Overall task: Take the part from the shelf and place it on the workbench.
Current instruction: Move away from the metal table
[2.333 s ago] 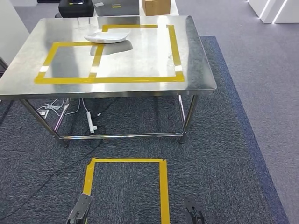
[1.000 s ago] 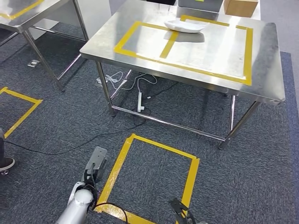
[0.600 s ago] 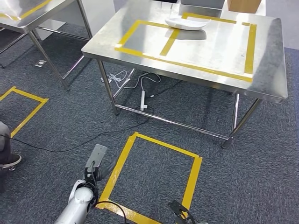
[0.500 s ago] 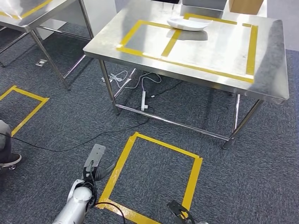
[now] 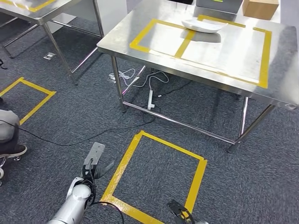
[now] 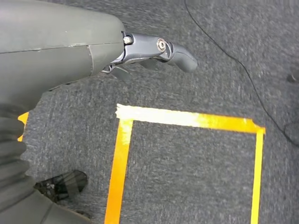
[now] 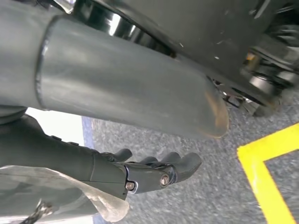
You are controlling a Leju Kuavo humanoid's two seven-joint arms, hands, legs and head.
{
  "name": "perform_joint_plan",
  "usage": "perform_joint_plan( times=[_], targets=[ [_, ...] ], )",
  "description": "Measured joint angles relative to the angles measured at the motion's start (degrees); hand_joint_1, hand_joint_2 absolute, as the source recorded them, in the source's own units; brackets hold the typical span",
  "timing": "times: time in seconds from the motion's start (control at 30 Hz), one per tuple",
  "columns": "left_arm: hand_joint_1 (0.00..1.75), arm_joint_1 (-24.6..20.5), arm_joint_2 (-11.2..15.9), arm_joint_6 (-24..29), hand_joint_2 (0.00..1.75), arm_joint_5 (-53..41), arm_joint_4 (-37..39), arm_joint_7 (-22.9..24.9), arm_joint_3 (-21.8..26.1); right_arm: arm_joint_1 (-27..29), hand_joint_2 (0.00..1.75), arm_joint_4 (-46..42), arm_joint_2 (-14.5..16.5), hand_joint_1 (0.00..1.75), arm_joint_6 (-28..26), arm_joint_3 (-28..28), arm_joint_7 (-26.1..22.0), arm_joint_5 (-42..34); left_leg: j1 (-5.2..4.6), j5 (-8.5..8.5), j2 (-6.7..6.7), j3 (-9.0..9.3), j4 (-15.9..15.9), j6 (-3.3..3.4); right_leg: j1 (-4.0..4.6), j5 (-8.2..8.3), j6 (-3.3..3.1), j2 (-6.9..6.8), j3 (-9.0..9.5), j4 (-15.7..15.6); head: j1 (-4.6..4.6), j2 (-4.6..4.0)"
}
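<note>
Left hand (image 5: 94, 163) empty, far below part (image 5: 202, 25)

Steel workbench (image 5: 225, 70), upper right of frame, top marked w/ yellow tape outline (image 5: 262, 56) split into two boxes. White shallow part (image 5: 202, 25) lies on the bench top near far edge, across the tape divider. Brown cardboard box (image 5: 260, 7) at top right edge, behind bench. 2nd steel table (image 5: 39, 9) upper left. Grey carpet floor (image 5: 253, 168): yellow tape square (image 5: 123, 161) lower centre, another tape square (image 5: 37, 95) at left, power strip (image 5: 150, 99) & white cables (image 5: 128, 74) under bench, black cable (image 5: 70, 140) running across the floor at left.
</note>
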Motion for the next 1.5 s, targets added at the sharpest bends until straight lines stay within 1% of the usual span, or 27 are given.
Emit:
perform_joint_plan(
  times=[0.07,0.1,0.17,0.23,0.3,0.37,0.4,0.43,0.47,0.53,0.6,0.67,0.73,0.8,0.87,0.9,0.93,1.0,1.07,1.13,1.17,1.23,1.3,1.37,1.43,1.47,1.5],
  targets=[
    [0.00,-0.23,-0.12,0.11,0.00,0.00,0.04,0.01,-0.01,0.03,0.00,0.02,-0.02,0.00,0.15,0.01,-0.01,0.01,0.03,0.19,-1.33,-0.60,0.40,-0.47,-0.27,1.30,-0.21,2.17,2.73,-5.29,-0.06,0.00],
    [0.00,-0.29,-0.16,0.17,0.00,0.00,0.07,0.02,-0.01,0.05,0.00,0.03,-0.03,0.00,0.26,0.01,0.02,0.01,0.11,0.41,-1.95,-0.96,0.45,-0.84,-0.30,1.03,-0.31,2.54,3.08,-5.90,-0.08,0.00],
    [0.00,-0.24,-0.08,0.33,0.00,0.00,0.18,0.04,-0.01,0.06,0.00,0.06,-0.04,0.00,0.44,0.00,0.06,0.04,0.31,0.74,-3.01,-1.45,0.41,-1.57,-0.32,1.27,-0.72,1.39,3.24,-6.26,-0.07,0.00],
    [0.00,-0.21,0.04,0.56,0.00,0.01,0.33,0.05,0.01,-0.06,0.00,0.07,-0.05,0.00,0.53,-0.01,0.07,0.05,0.19,-0.37,-1.72,-2.24,1.97,-2.20,-0.54,1.52,-1.35,0.06,3.52,-6.68,-0.40,0.00],
    [0.00,-0.37,0.02,0.72,0.00,0.03,0.42,0.06,0.02,-0.10,0.00,0.07,-0.08,0.00,0.54,-0.01,0.07,0.05,0.22,-3.60,0.95,-4.85,7.95,-2.82,-0.52,1.49,-1.79,-1.56,3.77,-6.86,-0.83,0.00],
    [0.00,-0.37,0.01,0.75,0.00,0.12,0.49,0.07,0.03,-0.05,0.00,0.07,-0.13,0.00,0.60,-0.01,0.12,0.07,0.55,-6.23,2.05,-7.88,14.74,-3.27,-0.39,1.35,-1.96,-3.34,3.85,-6.83,-0.94,0.00],
    [0.00,-0.30,0.03,0.70,0.00,0.16,0.54,0.07,0.05,-0.07,0.00,0.07,-0.15,0.00,0.63,-0.01,0.15,0.07,0.67,-6.17,2.20,-8.31,15.82,-3.36,-0.36,1.29,-1.96,-4.15,3.89,-6.82,-0.96,0.00],
    [0.00,-0.24,0.07,0.62,0.00,0.20,0.59,0.07,0.07,-0.11,0.00,0.07,-0.16,0.00,0.67,-0.01,0.17,0.07,0.74,-5.08,2.39,-7.67,14.74,-3.37,-0.35,1.20,-1.91,-4.88,3.98,-6.82,-0.97,0.00],
    [0.00,-0.22,0.11,0.53,0.00,0.20,0.62,0.07,0.08,-0.17,0.00,0.07,-0.16,0.00,0.69,-0.01,0.18,0.07,0.75,-3.19,2.92,-6.00,11.61,-3.27,-0.35,1.08,-1.81,-5.58,4.15,-6.82,-0.96,0.00],
    [0.00,-0.39,0.12,0.37,0.00,0.20,0.66,0.11,0.08,-0.25,0.00,0.07,-0.16,0.00,0.72,0.00,0.19,0.08,0.22,-0.40,5.70,-2.18,4.15,-2.80,-0.12,0.73,-1.40,-6.83,4.46,-6.75,-1.02,0.00],
    [0.00,-0.63,0.08,0.29,0.00,0.20,0.69,0.22,0.08,-0.30,0.00,0.07,-0.17,0.00,0.76,0.00,0.33,0.09,-0.39,0.00,7.57,-0.67,0.60,-2.06,0.26,0.47,-0.92,-8.05,4.55,-6.75,-0.93,0.00],
    [0.00,-0.59,0.17,0.23,0.00,0.20,0.76,0.35,0.11,-0.40,0.00,0.06,-0.17,0.00,0.84,0.00,0.54,0.11,-0.48,0.03,6.54,-0.78,0.12,-1.25,0.33,0.25,-0.35,-9.08,4.69,-6.93,-0.76,0.00],
    [0.00,-0.50,0.27,0.21,0.00,0.20,0.82,0.41,0.15,-0.55,0.00,0.04,-0.17,0.00,0.89,0.02,0.63,0.13,-0.24,0.31,5.18,-0.69,-0.28,-0.51,0.07,-1.10,0.17,-7.11,4.16,-5.62,-0.65,0.00],
    [0.00,-0.63,0.12,0.19,0.00,0.20,0.85,0.42,0.16,-0.53,0.00,0.05,-0.18,0.00,0.90,0.04,0.66,0.12,-0.06,0.45,3.84,-0.62,-0.45,0.05,-0.10,-4.33,0.33,-3.64,1.49,0.18,-0.36,0.00],
    [0.00,-0.65,-0.01,0.16,0.00,0.20,0.90,0.42,0.16,-0.39,0.00,0.07,-0.24,0.00,0.90,0.03,0.70,0.12,-0.15,0.42,2.34,-0.62,-0.41,0.27,-0.04,-6.93,0.33,-2.31,-2.24,7.53,-0.16,0.00],
    [0.00,-0.60,-0.01,0.15,0.00,0.20,0.92,0.42,0.16,-0.33,0.00,0.07,-0.28,0.00,0.90,0.02,0.73,0.14,-0.20,0.41,1.50,-0.60,-0.38,0.30,-0.01,-6.79,0.28,-2.14,-3.35,9.11,-0.16,0.00],
    [0.00,-0.56,0.02,0.14,0.00,0.20,0.95,0.42,0.17,-0.31,0.00,0.07,-0.31,0.00,0.91,0.02,0.74,0.15,-0.22,0.41,0.73,-0.58,-0.32,0.29,0.02,-5.82,0.22,-2.05,-3.66,9.00,-0.17,0.00],
    [0.00,-0.57,0.03,0.08,0.00,0.21,0.97,0.42,0.17,-0.34,0.00,0.05,-0.32,0.00,0.94,0.02,0.75,0.18,-0.17,0.38,-0.66,-0.53,-0.18,0.26,-0.02,-2.22,0.04,-1.63,-2.05,4.41,-0.17,0.00],
    [0.00,-0.65,-0.01,-0.04,0.00,0.33,0.97,0.42,0.19,-0.39,0.00,0.07,-0.32,0.00,1.09,0.02,0.74,0.22,-0.09,0.30,-1.94,-0.70,0.10,0.01,-0.34,0.59,-0.08,0.99,0.67,-1.90,-0.20,0.00],
    [0.00,-0.74,-0.06,-0.24,0.00,0.48,0.98,0.43,0.22,-0.36,0.00,0.11,-0.32,0.00,1.43,0.03,0.73,0.29,0.07,0.49,-3.31,-1.33,0.38,-0.60,-0.62,1.28,-0.12,3.39,2.45,-5.57,-0.25,0.00],
    [0.00,-0.72,-0.05,-0.36,0.00,0.51,0.99,0.43,0.23,-0.32,0.00,0.13,-0.32,0.00,1.64,0.02,0.78,0.36,0.18,0.71,-3.96,-1.63,0.35,-0.99,-0.62,1.17,-0.16,3.55,2.68,-5.88,-0.26,0.00],
    [0.00,-0.55,0.13,-0.54,0.00,0.52,1.02,0.44,0.22,-0.33,0.00,0.13,-0.30,0.00,1.96,-0.02,0.85,0.50,0.29,0.86,-4.68,-1.96,0.35,-1.68,-0.63,1.29,-0.53,2.25,3.02,-6.33,-0.28,0.00],
    [0.00,-0.67,0.28,-0.68,0.00,0.53,1.05,0.45,0.22,-0.36,0.00,0.13,-0.27,0.00,2.30,-0.04,0.82,0.62,0.12,-0.77,-2.22,-3.20,3.05,-2.28,-0.72,1.40,-1.19,0.59,3.56,-6.79,-0.77,0.00],
    [0.00,-0.97,0.25,-0.83,0.00,0.53,1.07,0.49,0.22,-0.27,0.00,0.13,-0.27,0.00,2.66,-0.07,0.78,0.69,0.24,-4.12,1.17,-6.34,9.98,-2.83,-0.48,1.16,-1.72,-1.34,3.99,-6.89,-1.23,0.00],
    [0.00,-1.01,0.23,-1.02,0.00,0.53,1.10,0.60,0.22,-0.18,0.00,0.13,-0.30,0.00,2.86,-0.13,0.79,0.81,0.50,-5.89,2.19,-8.97,15.70,-3.11,-0.26,0.90,-1.92,-3.27,4.21,-6.87,-1.24,0.00],
    [0.00,-0.97,0.27,-1.17,0.00,0.54,1.13,0.65,0.23,-0.19,0.00,0.13,-0.30,0.00,2.91,-0.16,0.79,0.86,0.57,-5.29,2.35,-8.96,15.80,-3.11,-0.20,0.79,-1.92,-4.11,4.32,-6.87,-1.24,0.00],
    [0.00,-0.95,0.32,-1.36,0.00,0.55,1.15,0.69,0.24,-0.23,0.00,0.13,-0.30,0.00,2.96,-0.19,0.79,0.87,0.57,-3.74,2.56,-7.80,13.64,-3.00,-0.17,0.67,-1.86,-4.87,4.48,-6.87,-1.25,0.00]
  ],
)
